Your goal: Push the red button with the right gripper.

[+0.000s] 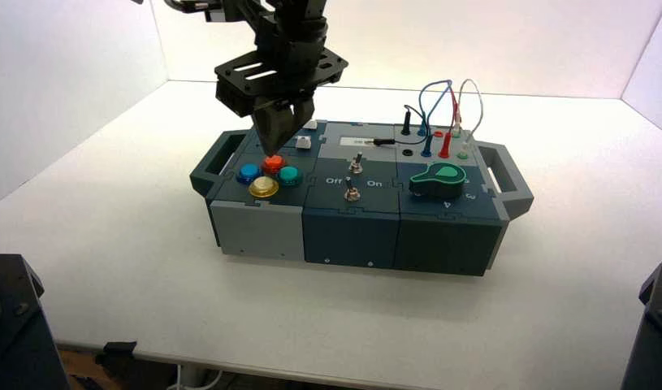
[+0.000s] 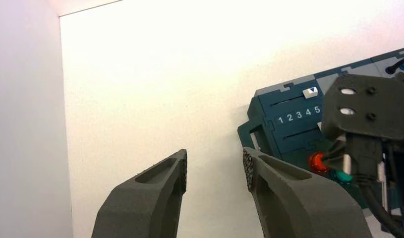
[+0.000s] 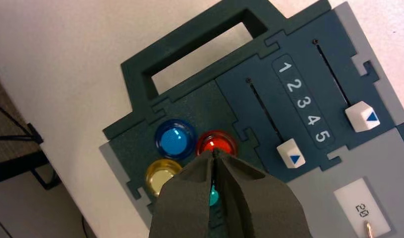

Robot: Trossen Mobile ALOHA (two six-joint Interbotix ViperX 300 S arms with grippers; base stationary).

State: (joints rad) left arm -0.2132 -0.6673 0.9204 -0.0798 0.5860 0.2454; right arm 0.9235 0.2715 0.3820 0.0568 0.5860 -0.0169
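The pale desk [image 1: 149,301] spread beneath everything, and on it stood the dark blue-and-grey box [image 1: 352,236], a handle at either end.

The right claw [image 1: 270,154] hung over the left part of the box, pointing downward, clenched, its two dark fingers pressed together with nothing between them. The left claw [image 2: 215,156] waited above the desk, off the box's left end, released, its fingers standing well apart with nothing between them.

On the box's right part sat the green knob [image 1: 438,180], in front of a group of looping wires [image 1: 441,93] with black, blue and red plugs. Near the rear left were two white sliders [image 3: 291,153], each at the end of its slot by the 5. Two metal toggle switches [image 1: 352,194] stood in the middle part, one ahead of the other.

The domed buttons were clustered at the front left: the yellow button [image 1: 263,187] foremost, the blue button [image 1: 248,172] to the left, the green button [image 1: 289,175] to the right, and the red button [image 1: 274,165] at the rear. The red button lay right at the right claw's joined tips, which overlapped its edge in the right wrist view; whether it was pressed down could not be told.
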